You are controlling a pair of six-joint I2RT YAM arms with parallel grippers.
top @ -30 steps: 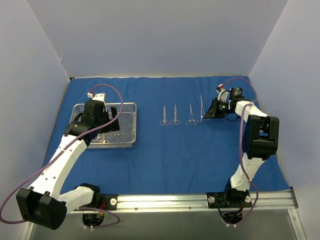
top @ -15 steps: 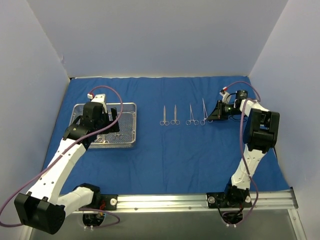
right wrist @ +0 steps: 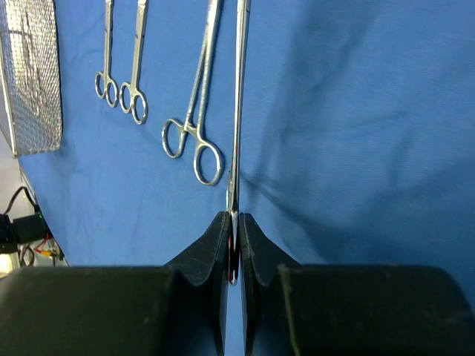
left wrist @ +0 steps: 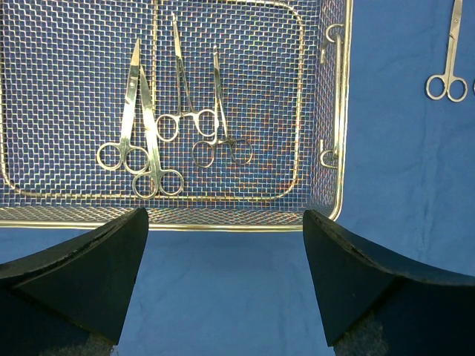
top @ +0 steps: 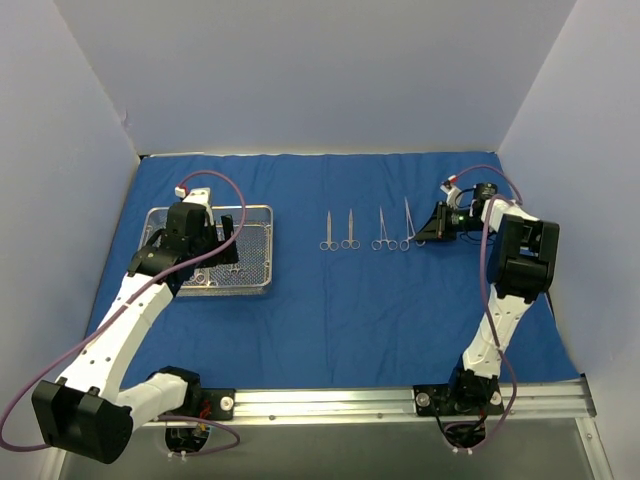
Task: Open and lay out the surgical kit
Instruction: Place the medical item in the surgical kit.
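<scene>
running near-to-far: instrument point(right wrist: 238, 111) in right gripper point(right wrist: 233, 239)

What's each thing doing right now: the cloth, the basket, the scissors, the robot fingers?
Blue cloth: spread flat.
Mesh tray: on the cloth, four instruments inside.
Three instruments: laid in a row on the cloth.
Fourth instrument: pinched, beside that row.
Left fingers: wide open, empty.
Right fingers: shut on the fourth instrument.

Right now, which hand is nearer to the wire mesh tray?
Left. The left hand hangs open above the tray; the right hand is across the blue cloth, shut on an instrument beside the laid-out row.
</scene>
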